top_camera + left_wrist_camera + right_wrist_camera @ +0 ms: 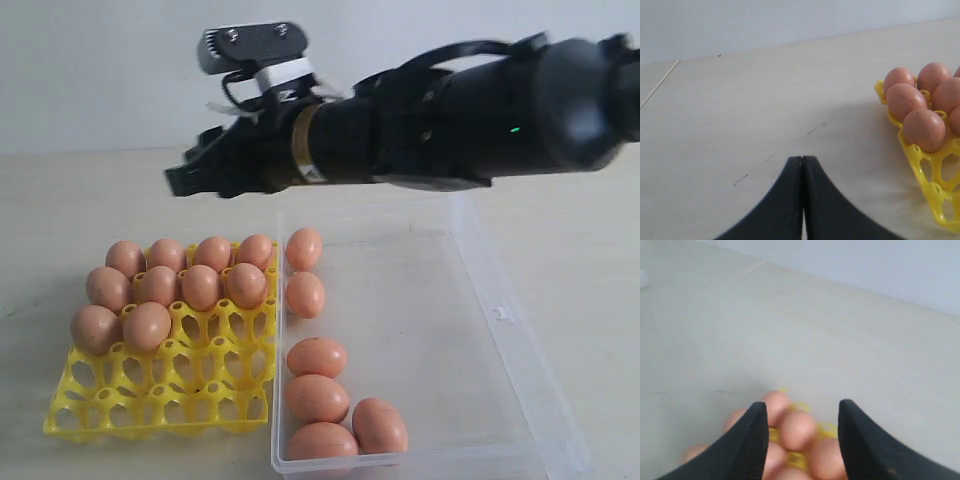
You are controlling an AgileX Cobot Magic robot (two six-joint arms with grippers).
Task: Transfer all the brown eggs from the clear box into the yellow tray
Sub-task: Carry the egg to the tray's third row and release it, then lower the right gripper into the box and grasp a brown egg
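Jaws of R gripper apart above yellow tray w/ brown eggs; L gripper jaws together.

A pale beige table fills the exterior view below a light wall. Two things rest directly on it: the yellow tray at lower left and the clear box from lower centre to the right, its left wall just beside the tray's right edge. The left wrist view shows small dark scuffs on the tabletop.
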